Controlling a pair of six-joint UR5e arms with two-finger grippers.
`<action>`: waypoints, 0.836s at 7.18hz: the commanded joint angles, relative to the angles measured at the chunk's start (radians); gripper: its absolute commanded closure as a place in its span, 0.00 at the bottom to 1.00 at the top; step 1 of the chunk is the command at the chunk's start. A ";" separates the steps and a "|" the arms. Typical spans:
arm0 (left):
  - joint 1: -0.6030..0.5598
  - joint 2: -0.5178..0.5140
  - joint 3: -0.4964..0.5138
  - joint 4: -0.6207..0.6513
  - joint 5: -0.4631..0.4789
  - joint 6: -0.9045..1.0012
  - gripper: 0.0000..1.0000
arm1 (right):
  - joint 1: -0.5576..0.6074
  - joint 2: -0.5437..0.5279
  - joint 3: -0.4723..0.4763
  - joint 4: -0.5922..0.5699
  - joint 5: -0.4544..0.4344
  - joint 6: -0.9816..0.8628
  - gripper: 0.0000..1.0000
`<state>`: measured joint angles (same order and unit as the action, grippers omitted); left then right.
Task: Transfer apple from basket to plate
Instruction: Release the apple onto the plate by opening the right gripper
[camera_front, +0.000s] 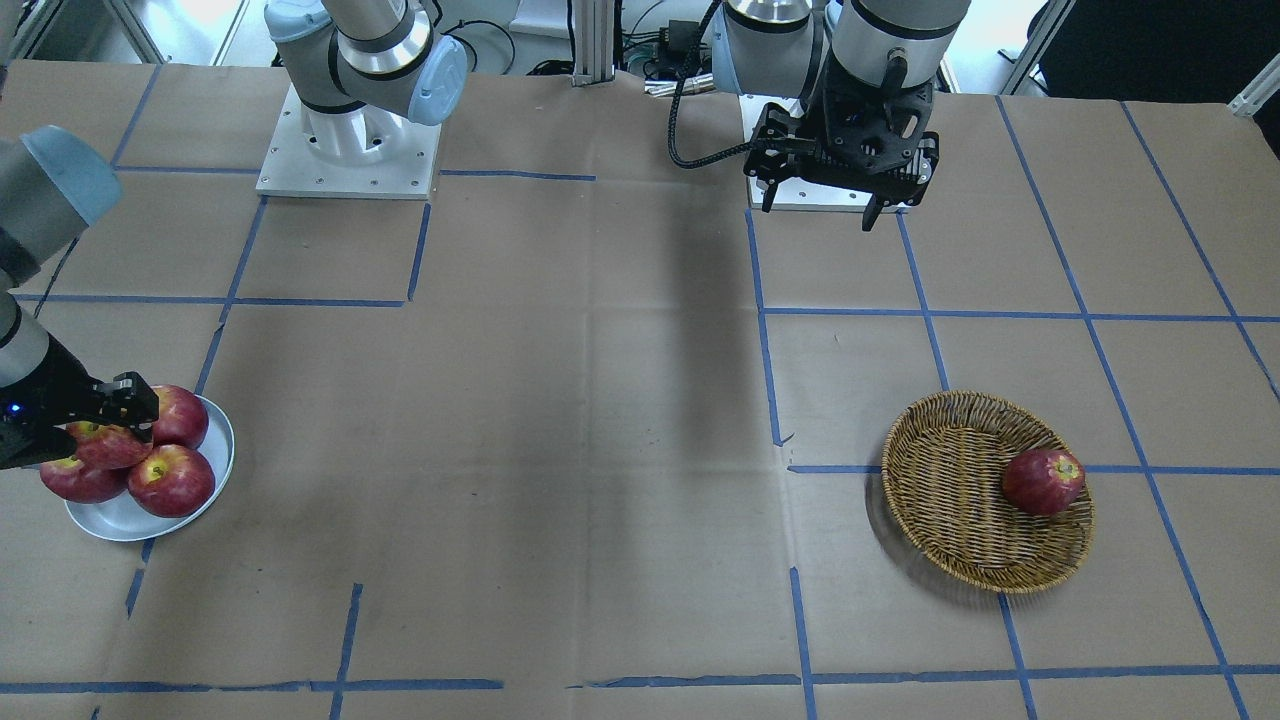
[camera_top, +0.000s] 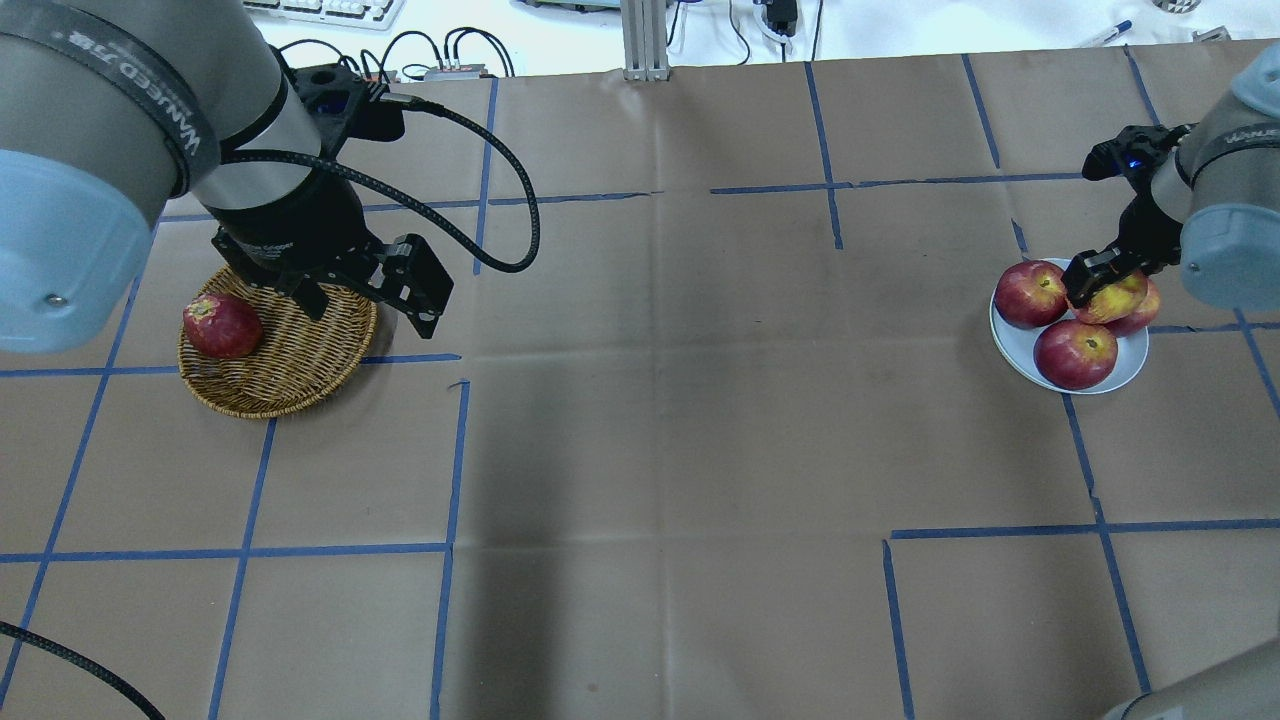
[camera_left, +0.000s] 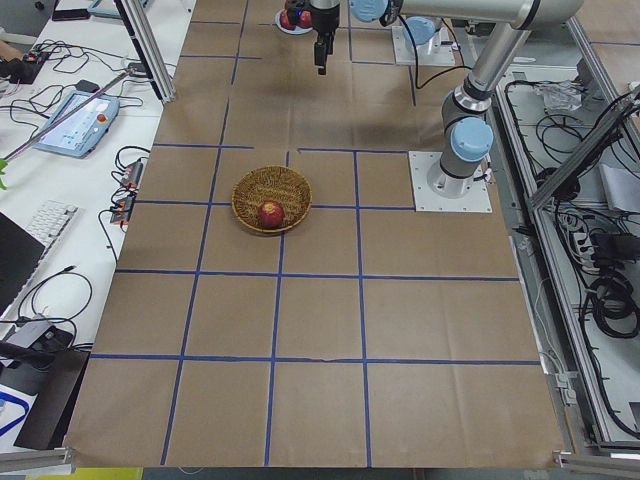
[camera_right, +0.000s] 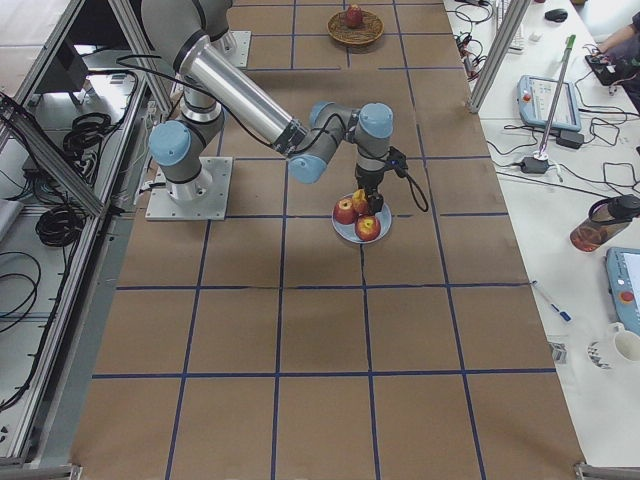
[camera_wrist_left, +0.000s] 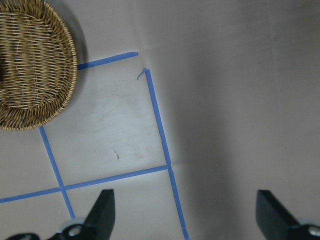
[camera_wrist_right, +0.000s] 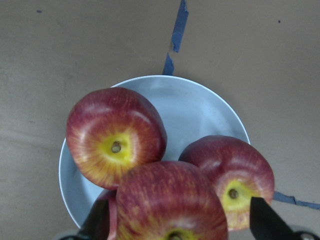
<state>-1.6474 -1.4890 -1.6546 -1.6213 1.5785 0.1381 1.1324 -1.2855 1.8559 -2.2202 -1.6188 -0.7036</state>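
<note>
The lighter, orange-red apple (camera_wrist_right: 170, 200) lies on top of three darker red apples on the white-grey plate (camera_wrist_right: 195, 110). It also shows in the overhead view (camera_top: 1118, 298) and the front view (camera_front: 105, 447). My right gripper (camera_wrist_right: 175, 222) is open, with its fingers on either side of this apple and small gaps between. The wicker basket (camera_top: 300, 370) holds one dark red apple (camera_top: 221, 326). My left gripper (camera_top: 372, 312) is open and empty, high above the table beside the basket (camera_wrist_left: 30, 65).
The table is covered in brown paper with a grid of blue tape lines (camera_front: 765, 330). The two arm bases (camera_front: 345, 150) stand at the robot's edge. The basket and plate are far apart at opposite ends.
</note>
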 joint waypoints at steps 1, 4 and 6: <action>0.000 -0.005 0.001 0.000 0.000 -0.003 0.01 | 0.007 -0.040 -0.007 0.002 0.000 0.004 0.00; 0.000 -0.002 -0.001 0.000 0.002 0.000 0.01 | 0.096 -0.138 -0.085 0.138 0.022 0.086 0.00; 0.000 0.001 -0.001 0.000 0.003 0.000 0.01 | 0.203 -0.179 -0.212 0.418 0.014 0.349 0.00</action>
<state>-1.6475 -1.4896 -1.6551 -1.6214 1.5810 0.1379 1.2703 -1.4386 1.7138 -1.9622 -1.6017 -0.5116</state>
